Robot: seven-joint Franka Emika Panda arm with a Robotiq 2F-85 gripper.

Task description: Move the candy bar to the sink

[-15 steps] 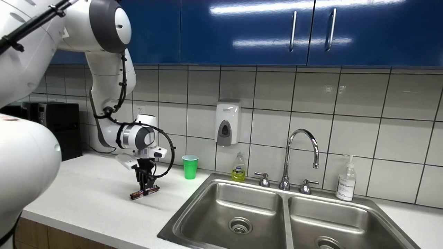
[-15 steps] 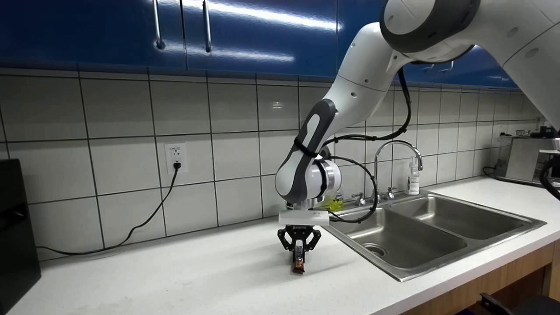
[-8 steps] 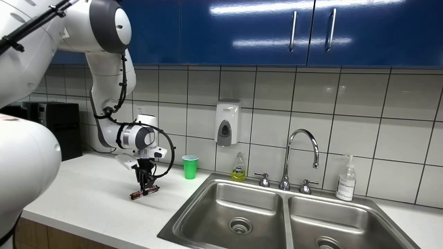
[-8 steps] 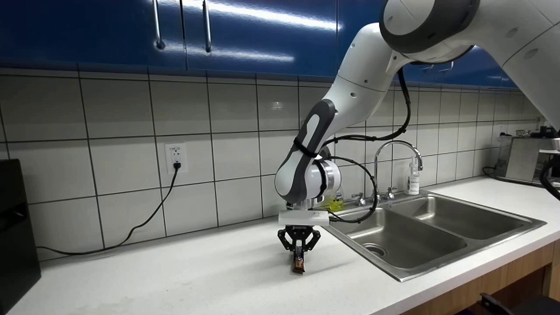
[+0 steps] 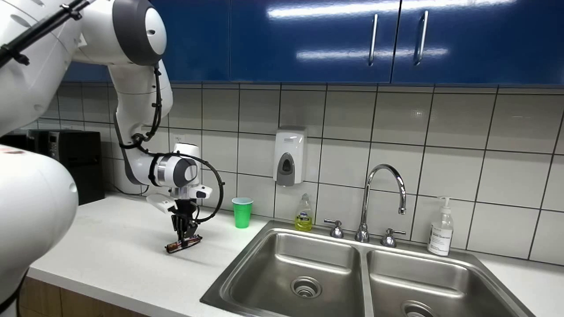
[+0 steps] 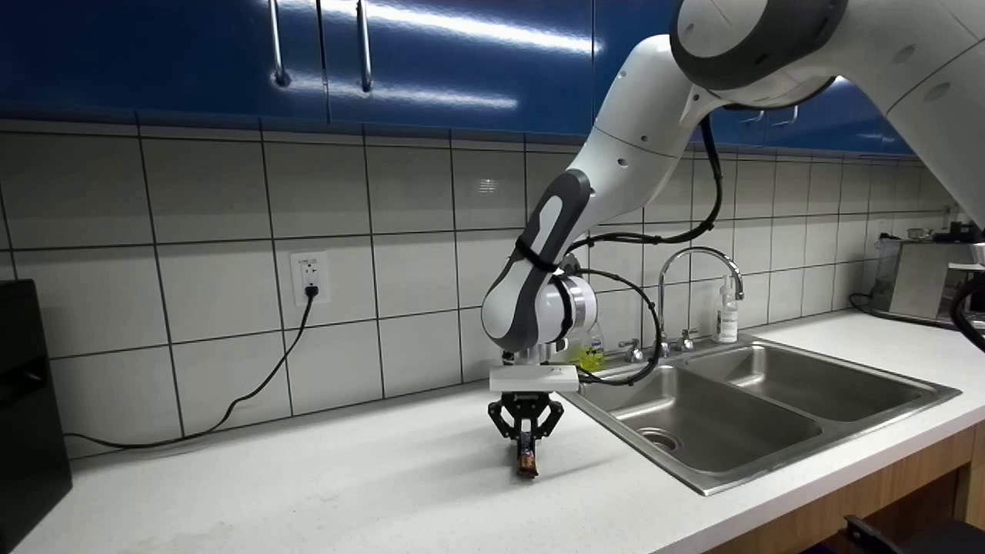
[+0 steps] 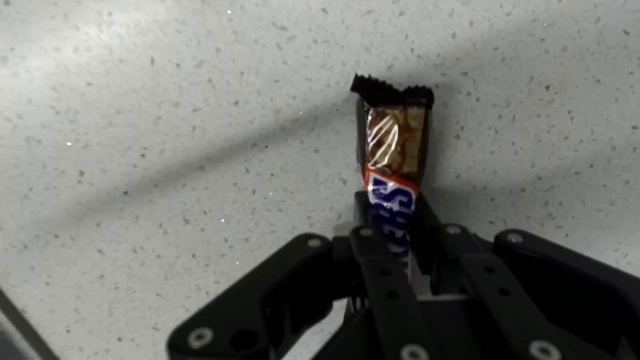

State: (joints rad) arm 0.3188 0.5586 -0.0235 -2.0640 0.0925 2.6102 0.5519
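At the near right, in an exterior view, a double-basin stainless steel sink is set into a white counter. To its left, farther in, the candy bar is held by the gripper, which is clamped on the bar's two long sides. It is pinched across its narrow width, around the middle, with both ends left sticking out, presumably for balance in carrying. The bar is poised at or barely above the counter; whether it touches cannot be told. The grasp seems secured, so a lift above the sink's rim and then a move to the right are probably called for. Farther back, a green cup is stood near the tiled wall, seemingly off that path. Behind the sink, a dish-soap bottle and a pump bottle are placed either side of the faucet, likely for washing.
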